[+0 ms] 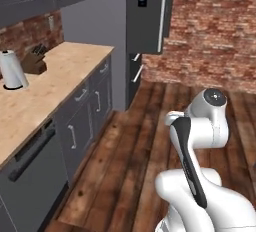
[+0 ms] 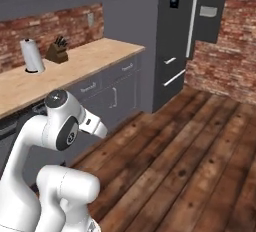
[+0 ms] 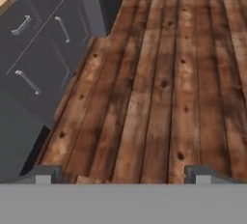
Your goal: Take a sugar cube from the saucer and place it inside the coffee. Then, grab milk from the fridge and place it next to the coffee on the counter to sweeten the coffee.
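Observation:
The tall dark grey fridge (image 1: pixel 150 13) stands ahead with a door open and its long silver handle (image 1: pixel 161 26) facing me; it also rises in the right base view (image 2: pixel 185 26). The tan counter (image 1: pixel 55 81) runs along the left wall (image 2: pixel 75 68). The saucer, the coffee and the milk are out of view. In the hand view my gripper (image 3: pixel 123 174) is open, its fingertips (image 3: pixel 46 174) wide apart with nothing between them, pointing down at the wooden floor (image 3: pixel 159 73) beside the grey cabinet fronts (image 3: pixel 34 49).
A paper towel roll (image 1: pixel 12 69) and a knife block (image 1: pixel 35 61) stand on the counter by the brick backsplash. A dishwasher front (image 1: pixel 30 176) sits under the counter's near end. Open wooden floor stretches towards the fridge and the brick wall (image 1: pixel 215 31).

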